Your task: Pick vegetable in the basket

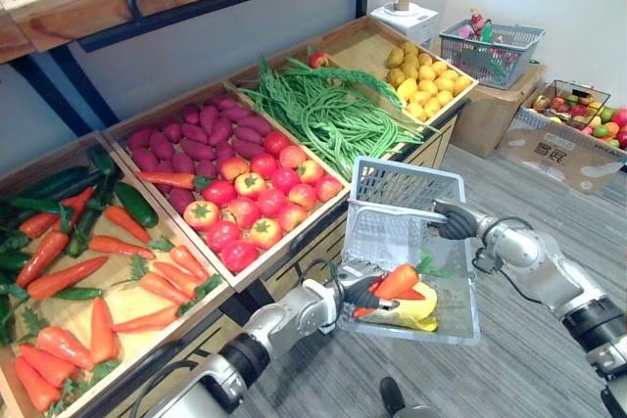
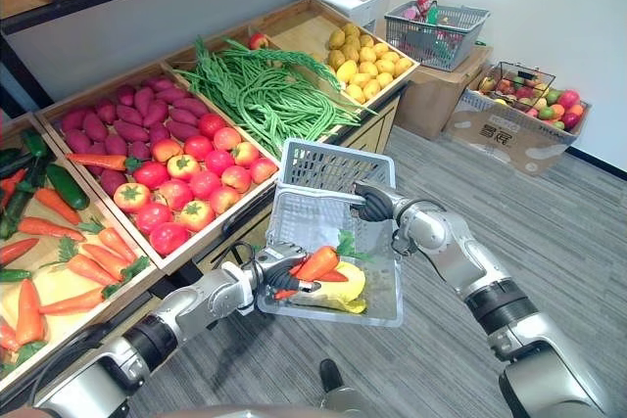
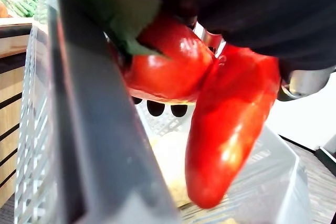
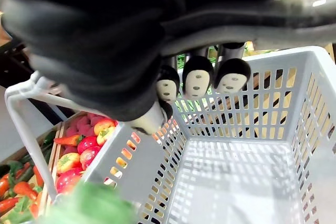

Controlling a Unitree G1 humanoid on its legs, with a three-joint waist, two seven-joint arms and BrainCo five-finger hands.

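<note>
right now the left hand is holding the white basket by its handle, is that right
No, not the left: the right hand is curled round the handle of the white basket, as the right wrist view shows. The left hand holds a carrot over it.

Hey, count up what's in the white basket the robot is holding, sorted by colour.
Orange: 1, a carrot in the left robot hand
Red: 1, a pepper
Yellow: 1, a yellow item
Total: 3 in the basket
</note>
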